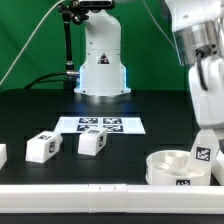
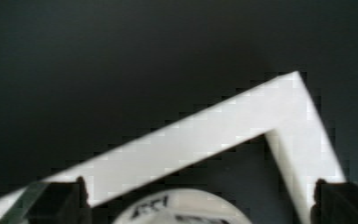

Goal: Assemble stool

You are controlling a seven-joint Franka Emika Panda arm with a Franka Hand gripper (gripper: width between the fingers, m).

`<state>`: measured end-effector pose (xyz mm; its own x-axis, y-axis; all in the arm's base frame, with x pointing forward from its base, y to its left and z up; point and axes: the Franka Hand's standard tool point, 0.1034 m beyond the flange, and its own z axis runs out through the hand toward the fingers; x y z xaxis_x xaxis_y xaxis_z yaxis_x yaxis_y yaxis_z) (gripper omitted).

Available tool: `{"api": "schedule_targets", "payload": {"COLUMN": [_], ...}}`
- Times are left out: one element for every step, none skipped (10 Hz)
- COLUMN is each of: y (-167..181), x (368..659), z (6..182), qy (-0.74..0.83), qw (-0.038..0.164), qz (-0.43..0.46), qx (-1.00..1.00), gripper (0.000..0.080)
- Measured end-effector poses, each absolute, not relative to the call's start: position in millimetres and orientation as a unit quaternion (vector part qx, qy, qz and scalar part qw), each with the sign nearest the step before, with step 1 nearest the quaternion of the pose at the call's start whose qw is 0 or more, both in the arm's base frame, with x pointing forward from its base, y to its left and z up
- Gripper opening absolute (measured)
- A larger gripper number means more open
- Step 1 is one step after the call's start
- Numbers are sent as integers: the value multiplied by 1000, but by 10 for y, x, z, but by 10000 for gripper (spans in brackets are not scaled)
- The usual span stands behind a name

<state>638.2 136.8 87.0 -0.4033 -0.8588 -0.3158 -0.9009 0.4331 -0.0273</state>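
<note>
Now end effector [image 2: 197, 197], fingers [image 2: 60, 205] wide apart, abv seat [image 1: 165, 168].

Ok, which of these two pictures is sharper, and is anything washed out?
Exterior view: sharper, tags on the marker board crisp, though the near arm looks soft and bright. Wrist view: soft throughout, the white border rails glaring against the dark table, the fingers dim blurs.
</note>
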Motion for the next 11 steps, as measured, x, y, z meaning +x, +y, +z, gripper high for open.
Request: {"api": "schedule_targets", "payload": {"y": [1321,1268,1235,1253,1256,1257,1257,1244,1166,1032,874], "x": [6366,6355,6382,6371,6368,6368,6368,6354,6308,6275,6224], "z": [954,1021,1094,1062,1053,1053,1053,1047,1037,1039,1060], "qy": [823,812,806,806,806,805,805,790,752,734,724], "qw": [146,149,154,153,152,152,152,150,144,144,142], "qz": [70,66,61,61,62,62,61,61,64,53,47], "qx": [-544,-561,-568,-569,-569,-570,-570,-591,-640,-661,-674], "gripper": [644,644,649,649,649,649,649,649,649,649,649]}}
